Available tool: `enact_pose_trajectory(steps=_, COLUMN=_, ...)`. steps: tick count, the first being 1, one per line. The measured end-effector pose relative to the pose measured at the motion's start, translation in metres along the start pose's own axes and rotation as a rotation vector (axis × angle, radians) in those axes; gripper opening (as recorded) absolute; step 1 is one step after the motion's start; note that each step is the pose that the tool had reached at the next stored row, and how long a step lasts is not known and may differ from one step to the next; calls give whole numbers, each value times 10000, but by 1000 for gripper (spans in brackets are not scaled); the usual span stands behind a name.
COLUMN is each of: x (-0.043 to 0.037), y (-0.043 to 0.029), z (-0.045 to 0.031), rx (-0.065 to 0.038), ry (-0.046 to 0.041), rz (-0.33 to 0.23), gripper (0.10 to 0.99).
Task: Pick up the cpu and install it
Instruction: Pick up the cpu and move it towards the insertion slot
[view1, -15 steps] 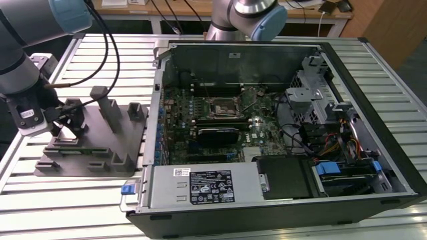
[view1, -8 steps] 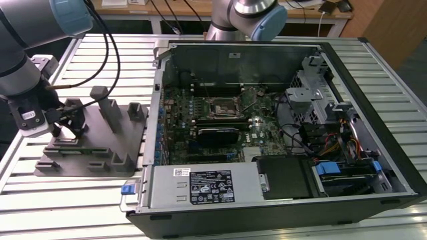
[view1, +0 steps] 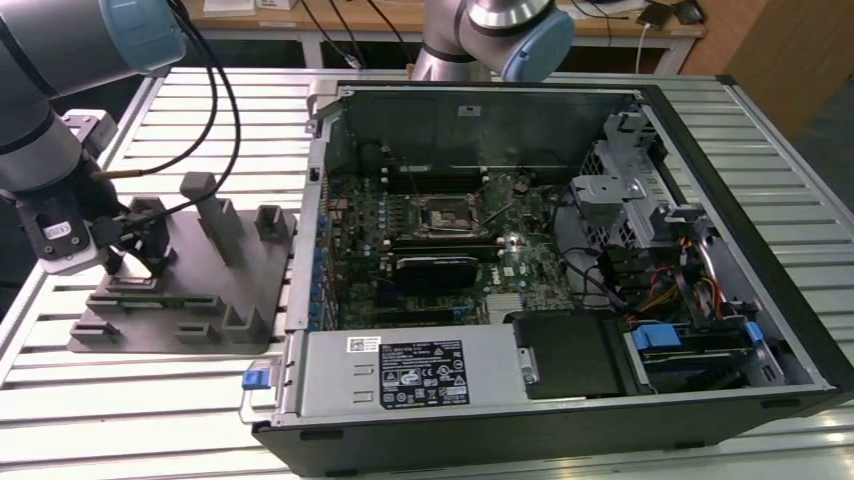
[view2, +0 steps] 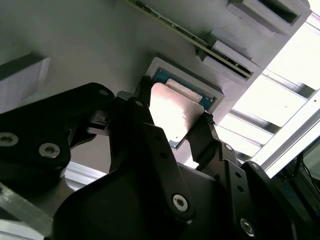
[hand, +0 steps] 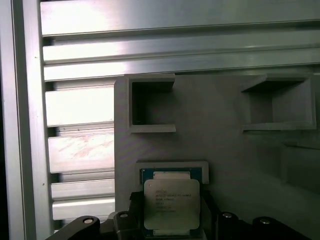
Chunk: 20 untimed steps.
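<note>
i found the fingers (view2: 205, 135) pinched on two opposite edges of the cpu (hand: 171, 202), which sat at its pocket in the grey fixture block (view1: 174, 330) on the counter (view1: 134, 400) (an edge grip, i judged, spares the contacts underneath). i couldn't tell whether it was lifted clear.

exterior view: even bright room light, soft shadows at the fixture block (view1: 134, 335) | second wrist view: table (view2: 290, 60) beyond the fixture block glares white, gripper (view2: 175, 102) dark before it | first wrist view: cpu (hand: 171, 202) lid at the fixture block gleams pale
</note>
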<state>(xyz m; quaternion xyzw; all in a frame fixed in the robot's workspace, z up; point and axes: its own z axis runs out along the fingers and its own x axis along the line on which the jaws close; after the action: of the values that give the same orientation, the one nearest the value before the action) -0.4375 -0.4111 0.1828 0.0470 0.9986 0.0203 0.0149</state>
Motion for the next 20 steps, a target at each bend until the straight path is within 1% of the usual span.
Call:
enact_pose_trajectory(steps=4, x=0, y=0, z=1, rx=-2, ry=-2, rz=0, gripper=541)
enact_pose_trajectory(steps=6, x=-1, y=1, z=-13, rx=-4, ry=-5, rz=0, gripper=541)
enact_pose_trajectory(steps=20, x=-8, y=11, z=-265, rx=-1, ry=-1, rz=0, gripper=541)
